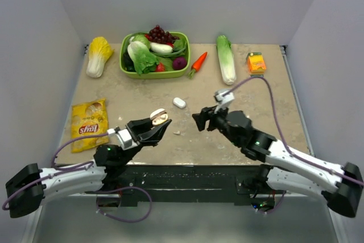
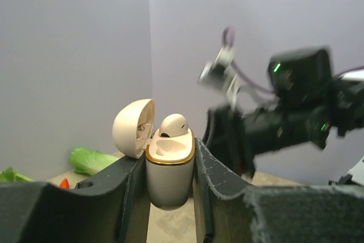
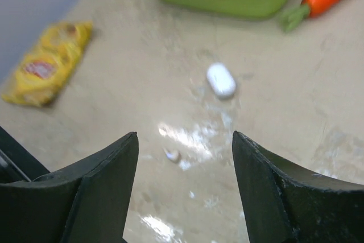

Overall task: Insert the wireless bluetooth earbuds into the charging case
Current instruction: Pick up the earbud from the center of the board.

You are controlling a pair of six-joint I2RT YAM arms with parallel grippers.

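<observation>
the left hand (image 2: 169,160) is clamped on the charging case (image 2: 169,185), which stands upright between its fingers. the cream lid (image 2: 133,135) is swung open toward 9 o'clock, and one earbud (image 2: 173,124) sits in the gold-rimmed top. the right hand (image 3: 185,140) is open and empty. the other earbud (image 3: 170,154) lies on the desk (image 3: 284,112) below its gap, with a white oval thing (image 3: 220,79) at 12 o'clock.

- Reaching in from the near-left corner with the left arm (image 1: 74,177), forearm low over the table edge.
- Clamping the charging case (image 2: 169,186) upright in the left gripper (image 1: 158,127).
- Stretching in from the near-right with the right arm (image 1: 296,160), wrist raised.
- Facing the left one with the right gripper (image 3: 185,140), jaws spread, close but apart.
</observation>
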